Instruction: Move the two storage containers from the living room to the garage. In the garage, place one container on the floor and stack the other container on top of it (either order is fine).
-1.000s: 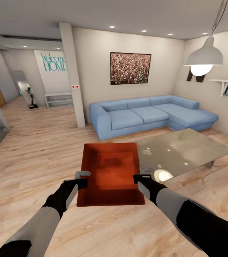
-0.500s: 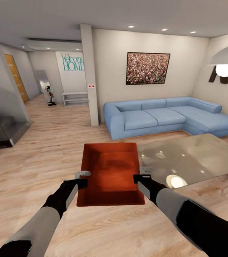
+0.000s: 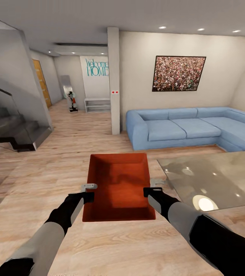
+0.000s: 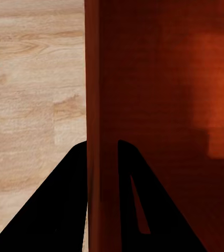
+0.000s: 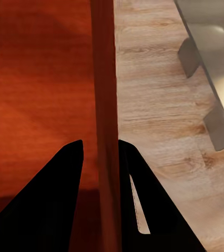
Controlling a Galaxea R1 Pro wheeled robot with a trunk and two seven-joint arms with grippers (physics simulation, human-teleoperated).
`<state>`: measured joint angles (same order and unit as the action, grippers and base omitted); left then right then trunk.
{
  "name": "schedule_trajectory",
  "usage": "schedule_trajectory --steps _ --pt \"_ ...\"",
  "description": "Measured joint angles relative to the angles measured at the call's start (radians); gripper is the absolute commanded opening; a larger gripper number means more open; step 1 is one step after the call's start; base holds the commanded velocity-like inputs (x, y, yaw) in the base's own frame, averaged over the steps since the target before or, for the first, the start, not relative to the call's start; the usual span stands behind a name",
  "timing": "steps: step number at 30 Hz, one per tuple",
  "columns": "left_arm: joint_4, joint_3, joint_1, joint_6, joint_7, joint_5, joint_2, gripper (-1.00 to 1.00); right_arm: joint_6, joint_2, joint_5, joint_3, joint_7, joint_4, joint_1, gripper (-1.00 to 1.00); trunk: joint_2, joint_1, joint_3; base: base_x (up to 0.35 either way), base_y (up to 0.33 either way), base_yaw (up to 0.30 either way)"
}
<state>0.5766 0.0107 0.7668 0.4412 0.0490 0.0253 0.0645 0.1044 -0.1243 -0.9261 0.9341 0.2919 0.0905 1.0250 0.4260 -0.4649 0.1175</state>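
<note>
Container: you carry one orange-red, open-topped rectangular storage container [image 3: 118,186] level in front of you at 12 o'clock, above the light wood plank floor [image 3: 61,153]; its inside is bare.
Left pincer: your left pincer [image 3: 88,191] is closed on the container's left wall, one dark finger [image 4: 59,210] outside and one inside, as the left wrist view shows.
Right pincer: your right pincer [image 3: 153,189] is clamped on the right wall the same way, with a finger [image 5: 54,199] inside the bin and the other outside over the planks.
Glass table: the glass-topped table [image 3: 214,180] sits at 2 o'clock, just beside the container's right edge in the head view; its supports show in the right wrist view.
Sofa: the blue corner sofa [image 3: 191,128] stands at 1 o'clock against the wall, under a framed speckled picture [image 3: 179,73].
Stairs: dark steps [image 3: 11,132] with a glass side panel rise at 10 o'clock.
Hallway: at 11 o'clock a corridor runs past a white pillar [image 3: 114,80] to a wall lettered "Welcome HOME" [image 3: 96,67].
</note>
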Motion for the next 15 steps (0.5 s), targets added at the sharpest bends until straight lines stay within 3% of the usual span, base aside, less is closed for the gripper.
schedule_trajectory --steps 15 --pt "-0.002 0.0 0.0 0.0 0.0 0.0 0.0 -1.0 0.002 0.0 0.0 0.0 0.0 0.0 0.0 -1.0 0.0 0.0 0.0 0.0 0.0 0.271"
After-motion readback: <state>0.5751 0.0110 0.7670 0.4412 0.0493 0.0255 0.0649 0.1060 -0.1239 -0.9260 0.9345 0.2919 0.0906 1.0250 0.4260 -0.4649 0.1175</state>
